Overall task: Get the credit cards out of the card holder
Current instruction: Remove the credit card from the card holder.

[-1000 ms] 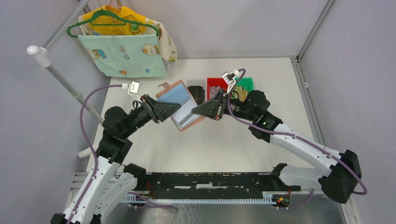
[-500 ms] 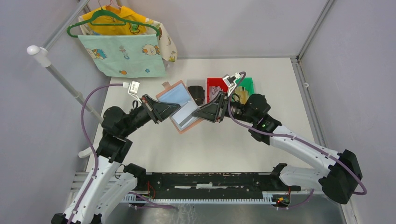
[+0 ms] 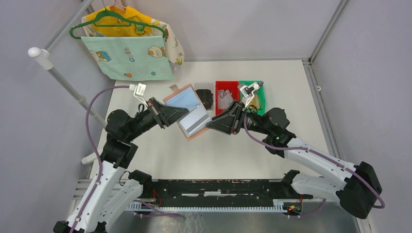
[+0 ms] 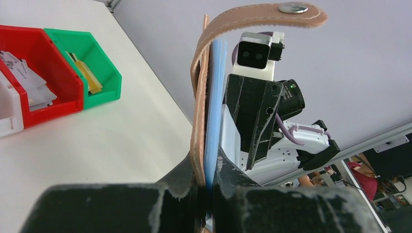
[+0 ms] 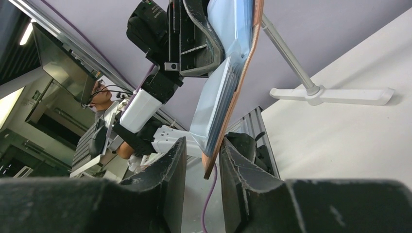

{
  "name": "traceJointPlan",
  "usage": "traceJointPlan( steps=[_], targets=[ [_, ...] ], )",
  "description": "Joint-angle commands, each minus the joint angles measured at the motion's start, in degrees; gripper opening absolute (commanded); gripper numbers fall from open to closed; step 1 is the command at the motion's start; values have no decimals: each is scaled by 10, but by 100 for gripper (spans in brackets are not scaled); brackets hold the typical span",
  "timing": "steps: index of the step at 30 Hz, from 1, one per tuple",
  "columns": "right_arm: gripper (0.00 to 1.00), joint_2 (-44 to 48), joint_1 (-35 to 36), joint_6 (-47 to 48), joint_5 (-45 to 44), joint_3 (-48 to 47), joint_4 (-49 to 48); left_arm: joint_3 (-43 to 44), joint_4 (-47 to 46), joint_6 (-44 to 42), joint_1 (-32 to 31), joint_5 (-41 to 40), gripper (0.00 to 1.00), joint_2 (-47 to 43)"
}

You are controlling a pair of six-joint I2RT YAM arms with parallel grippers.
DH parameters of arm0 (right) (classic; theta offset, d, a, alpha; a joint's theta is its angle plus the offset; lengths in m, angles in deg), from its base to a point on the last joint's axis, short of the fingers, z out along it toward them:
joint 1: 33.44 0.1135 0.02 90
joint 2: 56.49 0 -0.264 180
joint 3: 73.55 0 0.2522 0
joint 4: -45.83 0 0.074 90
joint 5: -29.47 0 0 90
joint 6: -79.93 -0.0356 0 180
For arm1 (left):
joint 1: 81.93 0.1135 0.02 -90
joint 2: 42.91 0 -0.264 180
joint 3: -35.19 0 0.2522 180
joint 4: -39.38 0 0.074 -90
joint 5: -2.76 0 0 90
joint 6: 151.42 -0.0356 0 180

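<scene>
2 arms meet over the middle of the table (image 3: 291, 107). The left gripper (image 3: 183, 111) is clamped tight on the wallet (image 3: 187, 99) and holds it up off the table. The wallet is open, and its blue inside faces up to the top camera. In the left wrist view the wallet (image 4: 197, 121) stands on its edge, pinched between the 2 fingers (image 4: 180, 179). Its tab (image 4: 262, 17) curls over the top and has a round metal snap at the end.

The right gripper (image 3: 210, 124) is at the wallet's other end, by the low right corner. Its jaws stand a little apart. In the right wrist view the tan edge of the wallet (image 5: 233, 102) hangs down into the gap between the 2 fingers (image 5: 170, 165). I cannot tell if a finger touches it.

The cards (image 3: 197, 119) sit in the lower half of the wallet. From above they look pale grey. From the right wrist the cards (image 5: 214, 107) look like a thin pale blue stack, flat against the tan side.

Behind the wallet, a black block (image 3: 204, 97), a red bin (image 3: 226, 83) and a green bin (image 3: 256, 83) sit side by side on the table. White bits lie in the red bin. Baby clothes (image 3: 128, 58) hang at the far left corner.
</scene>
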State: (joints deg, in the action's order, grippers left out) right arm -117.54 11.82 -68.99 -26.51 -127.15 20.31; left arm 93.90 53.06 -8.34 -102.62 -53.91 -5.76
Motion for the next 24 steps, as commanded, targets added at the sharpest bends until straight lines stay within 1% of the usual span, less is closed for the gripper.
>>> traceJointPlan(
  steps=[1,10,19,24],
  targets=[
    [32,16,-1,-3,12,1,-57,33,-50,27,5,15,2,1],
    [26,9,-1,1,-7,-2,-54,38,-68,43,5,34,2,2],
    [24,12,-1,13,-25,7,-54,47,-78,60,6,40,2,6],
    [25,17,-1,16,-33,20,-66,55,-77,62,6,41,2,8]
  ],
)
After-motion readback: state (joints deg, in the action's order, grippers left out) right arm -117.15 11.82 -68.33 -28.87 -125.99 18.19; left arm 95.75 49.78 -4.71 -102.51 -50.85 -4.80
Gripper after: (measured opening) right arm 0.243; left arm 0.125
